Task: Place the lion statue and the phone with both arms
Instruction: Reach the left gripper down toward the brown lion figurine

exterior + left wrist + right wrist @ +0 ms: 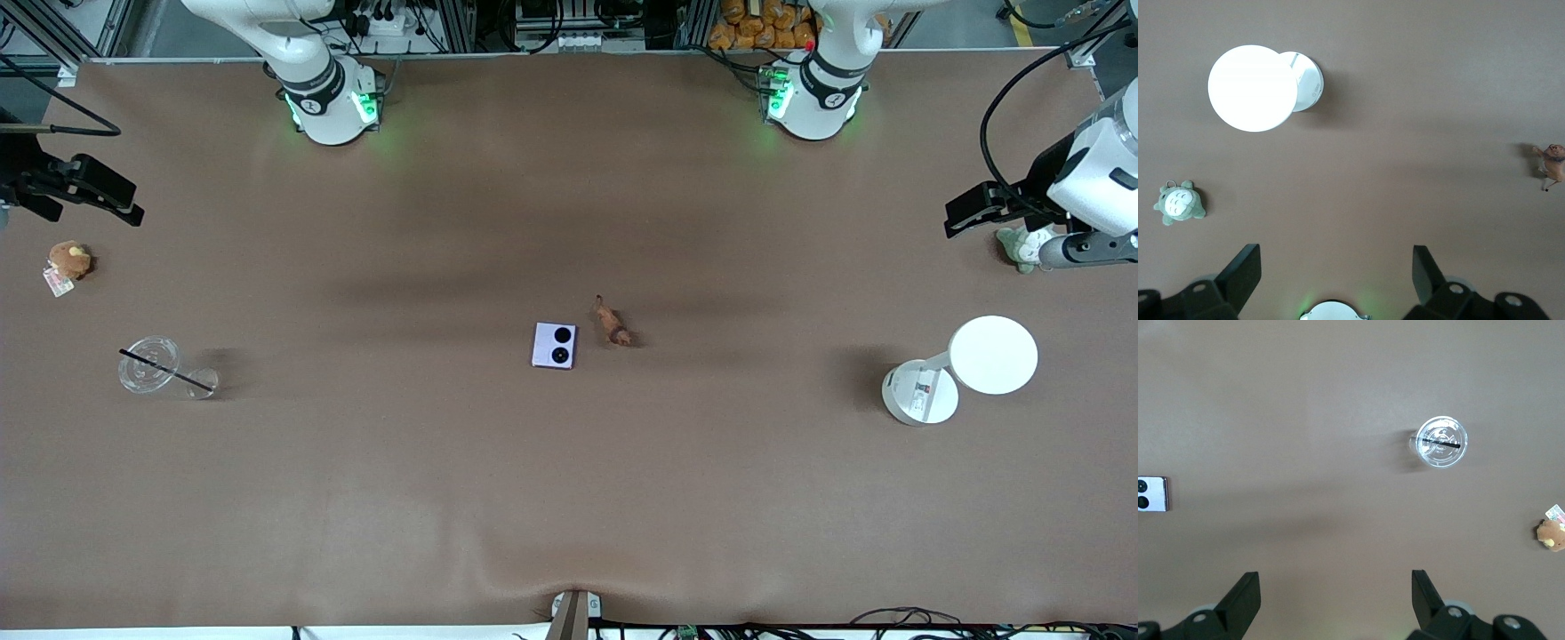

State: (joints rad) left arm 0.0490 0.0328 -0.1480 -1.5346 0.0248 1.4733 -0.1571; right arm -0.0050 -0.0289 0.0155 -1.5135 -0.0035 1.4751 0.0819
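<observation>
Brown tabletop, mid-span: the phone [555,345] lies flat just beside the lion statue [612,324], neither one held. Both arms hang high at their own ends — left gripper [1331,270] and right gripper [1331,590] with fingers spread wide, empty. Nothing looks begun; next, I judge, each arm must reach inward and descend over its piece.

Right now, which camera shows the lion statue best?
The left wrist view: the lion statue shows its head and legs there, though at the edge. The front view shows it whole but tiny beside the phone. The right wrist view misses it.
</observation>
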